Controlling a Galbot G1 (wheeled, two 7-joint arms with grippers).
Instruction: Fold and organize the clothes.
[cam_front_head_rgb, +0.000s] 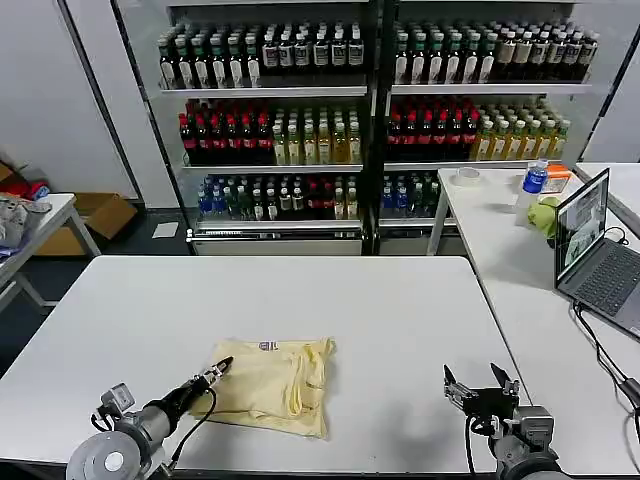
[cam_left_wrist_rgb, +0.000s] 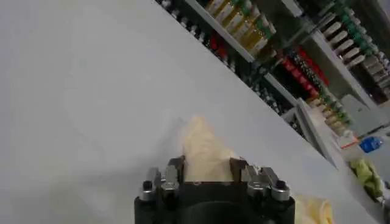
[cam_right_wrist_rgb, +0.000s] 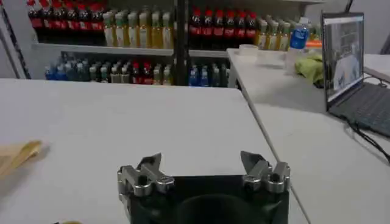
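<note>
Far shelves (cam_front_head_rgb: 370, 100) of bottles; right table (cam_front_head_rgb: 520, 250) holds a laptop (cam_front_head_rgb: 595, 250), a bottle (cam_front_head_rgb: 535, 180); box (cam_front_head_rgb: 95, 215) far left

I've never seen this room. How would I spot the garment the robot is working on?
Find the big white table in front of the drink shelves. Near its front edge lies the T-shirt, partly folded, with the left gripper at its edge. It is pale yellow cloth with a small dark label.

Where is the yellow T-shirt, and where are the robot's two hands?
T-shirt (cam_front_head_rgb: 285, 385): head view, middle of the folded cloth.
Left hand (cam_front_head_rgb: 222, 371): head view, fingertips at the shirt's left edge.
Right hand (cam_front_head_rgb: 480, 385): head view, between its open fingertips above the table.
</note>
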